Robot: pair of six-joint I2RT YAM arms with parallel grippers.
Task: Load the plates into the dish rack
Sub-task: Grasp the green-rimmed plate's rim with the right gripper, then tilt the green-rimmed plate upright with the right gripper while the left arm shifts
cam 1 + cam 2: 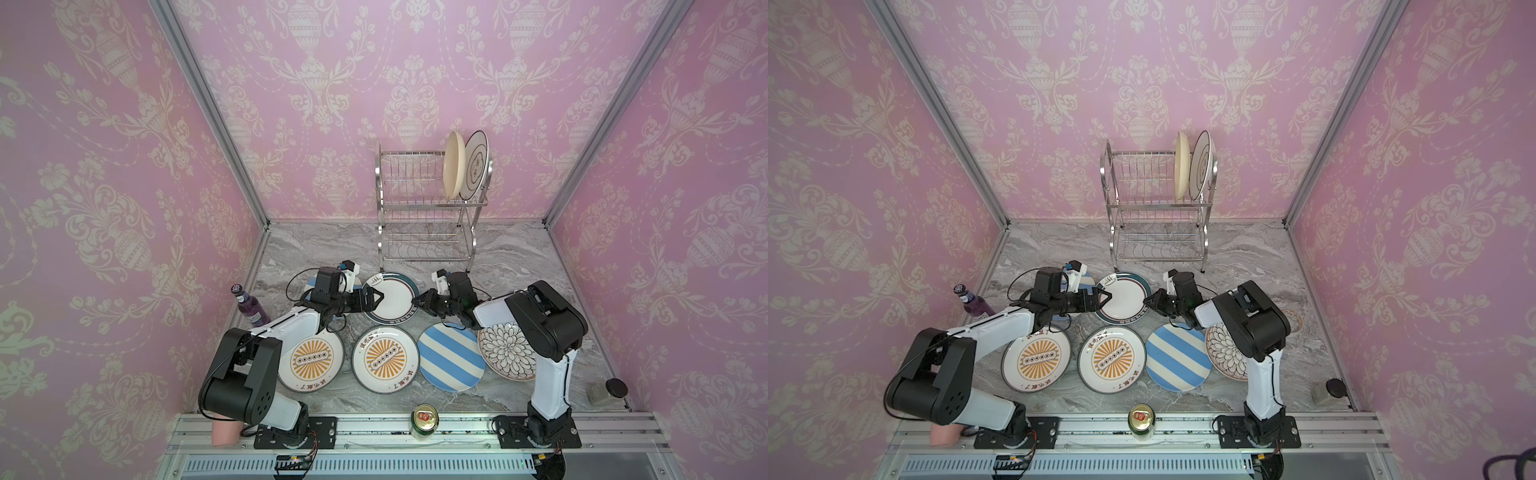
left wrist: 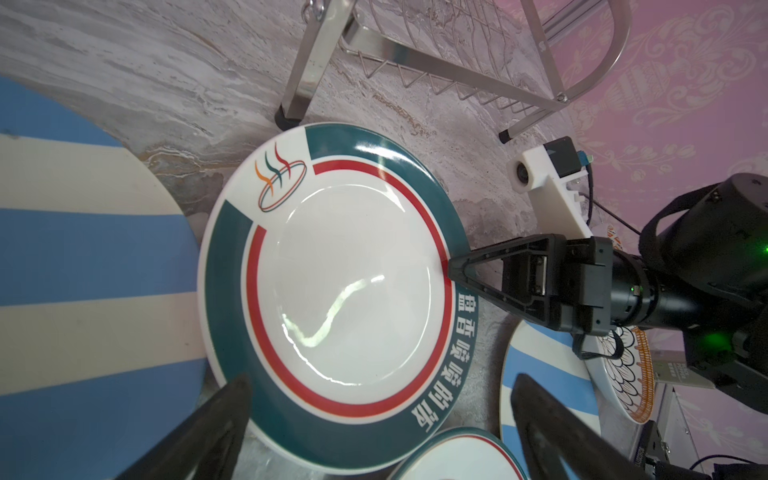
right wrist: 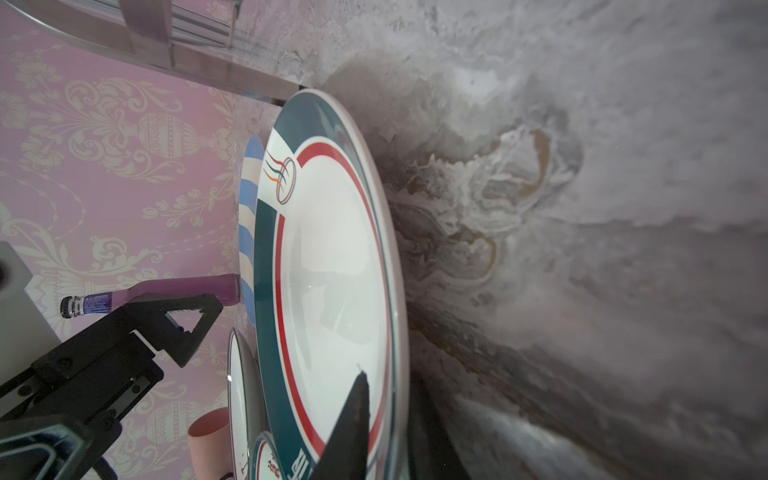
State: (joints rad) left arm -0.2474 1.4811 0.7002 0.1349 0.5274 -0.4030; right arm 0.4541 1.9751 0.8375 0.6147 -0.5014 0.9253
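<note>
The dark-green-rimmed white plate (image 1: 392, 307) (image 2: 353, 291) lies on the marble in front of the dish rack (image 1: 428, 208). My right gripper (image 1: 417, 300) (image 3: 386, 382) is shut on this plate's right rim, one finger (image 3: 353, 415) on top and the other under it. At the left rim my left gripper (image 1: 379, 296) (image 2: 386, 395) stands open, holding nothing. A cream plate (image 1: 454, 166) and a black-lined white plate (image 1: 476, 165) stand in the rack's upper tier. Nearer me lie two orange sunburst plates (image 1: 311, 359) (image 1: 385, 359), a blue striped plate (image 1: 451, 357) and a black floral plate (image 1: 507, 351).
A second blue striped plate (image 2: 83, 249) lies left of the green-rimmed one, mostly hidden under my left arm in both top views. A purple bottle (image 1: 249, 305) stands at the left wall. A can (image 1: 424, 420) and a pink cup (image 1: 226, 432) sit at the front rail.
</note>
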